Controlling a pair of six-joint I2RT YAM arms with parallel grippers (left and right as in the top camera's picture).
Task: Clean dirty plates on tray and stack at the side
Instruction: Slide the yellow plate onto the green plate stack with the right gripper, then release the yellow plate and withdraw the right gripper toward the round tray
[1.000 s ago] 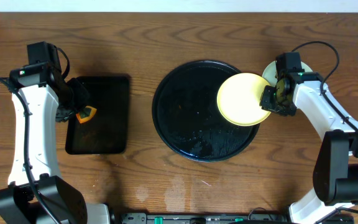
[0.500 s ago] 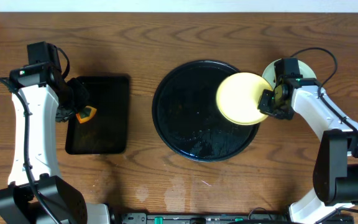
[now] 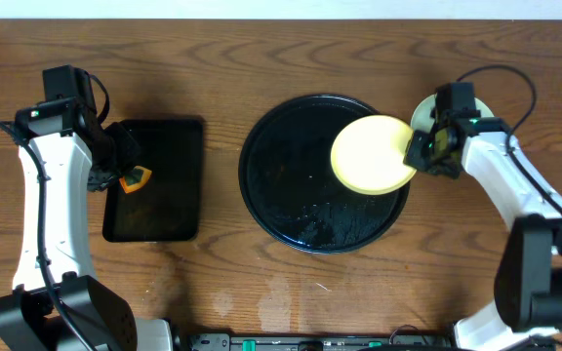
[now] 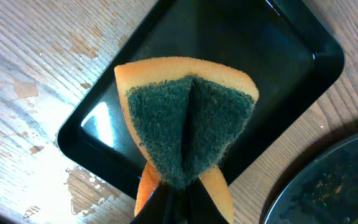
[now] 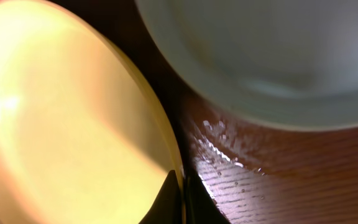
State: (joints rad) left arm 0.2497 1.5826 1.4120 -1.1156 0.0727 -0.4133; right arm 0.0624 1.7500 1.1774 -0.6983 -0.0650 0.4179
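The pale yellow plate (image 3: 371,155) hangs over the right part of the large round black tray (image 3: 291,210). My right gripper (image 3: 419,151) is shut on its right rim; the right wrist view shows the rim (image 5: 73,124) pinched between the fingers (image 5: 180,196). A pale mint-blue plate (image 3: 421,110) lies on the table right of the tray, mostly hidden under the right arm, and it fills the top of the right wrist view (image 5: 260,56). My left gripper (image 3: 123,174) is shut on an orange and green sponge (image 4: 188,127) above the rectangular tray (image 3: 169,195).
The rectangular black tray (image 4: 272,56) sits left of the round tray. Water drops lie on the wood beside the mint plate (image 5: 225,152). The round tray's rim shows at the lower right of the left wrist view (image 4: 328,180).
My right gripper has moved the yellow plate a little left and up, further over the round tray. The left arm and sponge have not moved.
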